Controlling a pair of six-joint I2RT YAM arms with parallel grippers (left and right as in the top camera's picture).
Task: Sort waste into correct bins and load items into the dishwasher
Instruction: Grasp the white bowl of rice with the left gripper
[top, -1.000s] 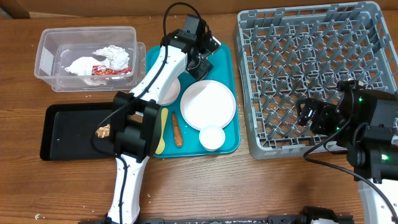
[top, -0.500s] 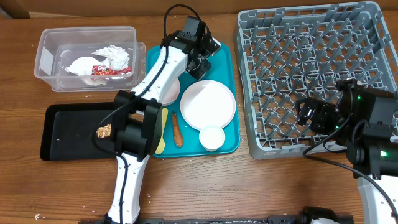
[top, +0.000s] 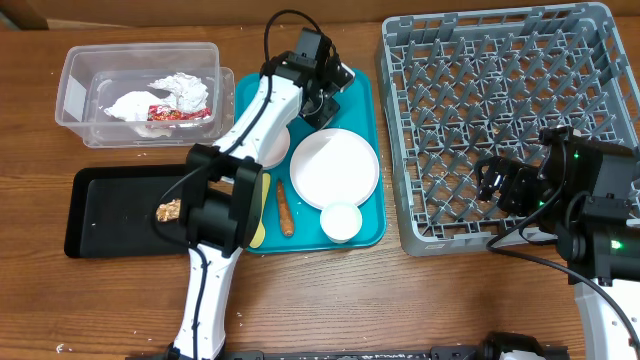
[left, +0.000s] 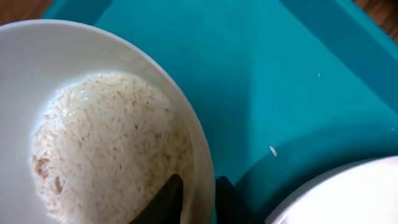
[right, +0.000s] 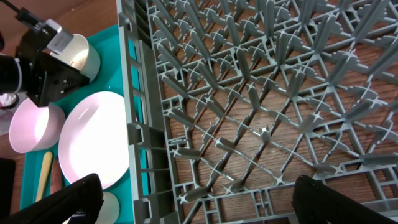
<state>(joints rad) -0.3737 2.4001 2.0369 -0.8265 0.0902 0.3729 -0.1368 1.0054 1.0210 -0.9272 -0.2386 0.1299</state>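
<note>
A white bowl (left: 93, 143) holding rice grains (left: 106, 149) stands on the teal tray (left: 261, 74). My left gripper (left: 198, 200) is shut on its rim, one finger inside on the rice and one outside. From above, the left gripper (top: 322, 95) is at the tray's far end, and the bowl (top: 341, 73) is hidden beneath it. My right gripper (right: 202, 196) hangs open over the near left part of the grey dish rack (top: 510, 120), with nothing between its fingers. Also on the tray are a pink bowl (top: 272, 145), a white plate (top: 335, 167), a small cup (top: 341, 220), a yellow spoon (top: 260, 215) and a brown stick (top: 285, 208).
The clear tub (top: 75, 95) at the back left holds crumpled napkins (top: 170, 92) and a red wrapper (top: 178, 114). In front of it, the black tray (top: 110, 230) carries a brown clump (top: 166, 210). The left arm stretches across the teal tray's left side.
The left jaws have closed onto the rice bowl's rim. Neither arm has visibly shifted, and the right gripper stays open.
</note>
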